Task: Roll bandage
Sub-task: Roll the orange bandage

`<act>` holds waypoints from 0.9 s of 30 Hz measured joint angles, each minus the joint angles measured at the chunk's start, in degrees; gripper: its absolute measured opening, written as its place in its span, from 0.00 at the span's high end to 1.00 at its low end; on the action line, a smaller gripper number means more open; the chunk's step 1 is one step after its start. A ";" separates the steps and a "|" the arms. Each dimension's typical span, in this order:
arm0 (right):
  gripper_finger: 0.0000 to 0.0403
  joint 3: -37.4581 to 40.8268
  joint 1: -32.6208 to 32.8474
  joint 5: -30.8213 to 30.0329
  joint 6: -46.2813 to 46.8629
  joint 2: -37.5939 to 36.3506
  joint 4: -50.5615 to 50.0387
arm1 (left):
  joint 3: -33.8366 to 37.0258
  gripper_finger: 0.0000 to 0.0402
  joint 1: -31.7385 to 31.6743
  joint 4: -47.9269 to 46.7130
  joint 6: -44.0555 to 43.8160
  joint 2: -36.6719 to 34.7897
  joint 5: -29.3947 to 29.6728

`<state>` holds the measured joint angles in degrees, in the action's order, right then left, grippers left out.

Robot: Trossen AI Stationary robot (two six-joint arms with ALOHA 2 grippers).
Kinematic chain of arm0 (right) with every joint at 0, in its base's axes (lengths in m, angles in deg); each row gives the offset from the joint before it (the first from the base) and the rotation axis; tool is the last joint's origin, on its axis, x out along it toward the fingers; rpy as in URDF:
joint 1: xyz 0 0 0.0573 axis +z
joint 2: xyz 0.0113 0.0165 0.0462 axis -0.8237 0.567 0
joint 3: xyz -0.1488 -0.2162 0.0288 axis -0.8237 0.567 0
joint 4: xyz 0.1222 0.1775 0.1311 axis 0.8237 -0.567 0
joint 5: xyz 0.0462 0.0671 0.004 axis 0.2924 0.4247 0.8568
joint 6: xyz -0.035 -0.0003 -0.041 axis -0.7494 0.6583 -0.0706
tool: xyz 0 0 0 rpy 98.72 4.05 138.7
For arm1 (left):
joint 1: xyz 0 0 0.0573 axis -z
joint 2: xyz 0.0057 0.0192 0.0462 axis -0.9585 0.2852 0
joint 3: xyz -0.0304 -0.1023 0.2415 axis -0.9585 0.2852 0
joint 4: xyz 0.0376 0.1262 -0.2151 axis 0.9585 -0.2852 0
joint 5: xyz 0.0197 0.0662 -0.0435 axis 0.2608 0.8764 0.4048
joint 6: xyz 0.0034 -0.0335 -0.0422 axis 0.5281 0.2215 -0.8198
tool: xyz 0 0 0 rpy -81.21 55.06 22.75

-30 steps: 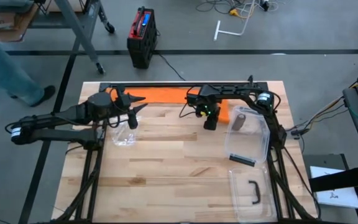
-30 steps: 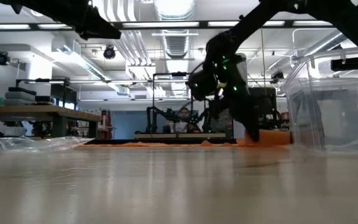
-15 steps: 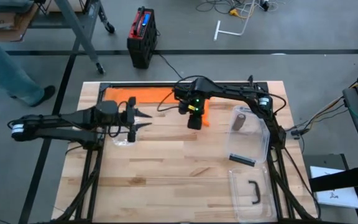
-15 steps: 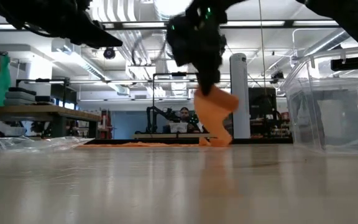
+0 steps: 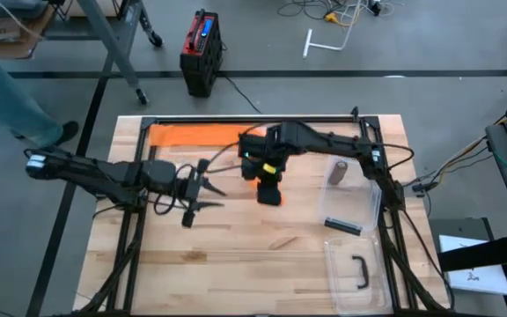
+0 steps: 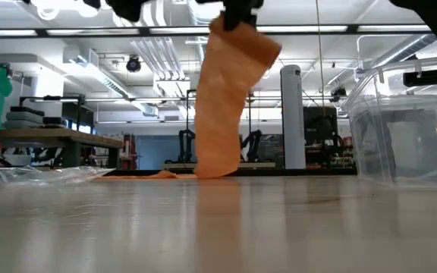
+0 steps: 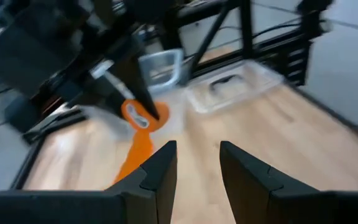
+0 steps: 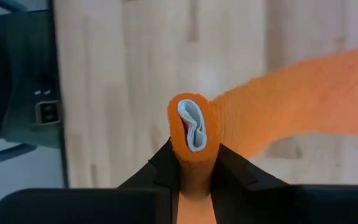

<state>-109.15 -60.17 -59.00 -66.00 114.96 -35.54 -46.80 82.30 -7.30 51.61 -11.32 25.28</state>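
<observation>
- The orange bandage [image 8: 194, 134] is pinched at its rolled end between the fingers of the right gripper [image 8: 194, 163], which are closed on it; a flattened white core shows in the middle of that end.
- From this end a long orange tail [image 6: 220, 114] hangs down to the table [image 5: 262, 255] and runs on to the flat strip [image 5: 192, 134] lying along the far edge.
- Risk, as I judge it: the roll is squeezed almost flat, so the core may deform and the layers may wind unevenly or loosely.
- Another risk: the grip holds only the end, so if the tail drags on the wood or catches, the bandage may slip out of the fingers.
- The hanging tail could also twist, and then it would roll with a fold in it.
- The left gripper [image 7: 196, 163] hovers near, its fingers apart and empty, pointing toward the bandage; coming closer, it could knock the tail aside.
- A clear plastic bin [image 5: 352, 195] stands well apart, on the right side.
</observation>
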 joint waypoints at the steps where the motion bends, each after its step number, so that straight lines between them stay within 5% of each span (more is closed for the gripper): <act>1: 0.86 -0.29 1.15 0.00 0.51 -0.05 -0.13 | -0.76 0.72 2.15 0.10 -0.10 0.88 1.36; 10: 0.87 -0.66 10.80 1.65 3.93 -0.11 -0.01 | -5.53 0.65 20.21 11.30 0.55 15.66 27.34; 19: 0.87 -0.68 15.45 2.97 2.97 -0.07 0.29 | -22.40 0.54 23.97 14.10 8.58 35.40 32.08; 27: 0.86 -0.66 16.18 11.10 1.24 0.02 0.31 | -34.53 0.53 25.89 1.47 13.76 42.62 43.52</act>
<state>-109.81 -43.98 -47.90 -64.76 114.98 -35.23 -81.33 108.19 -5.83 65.37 31.30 68.80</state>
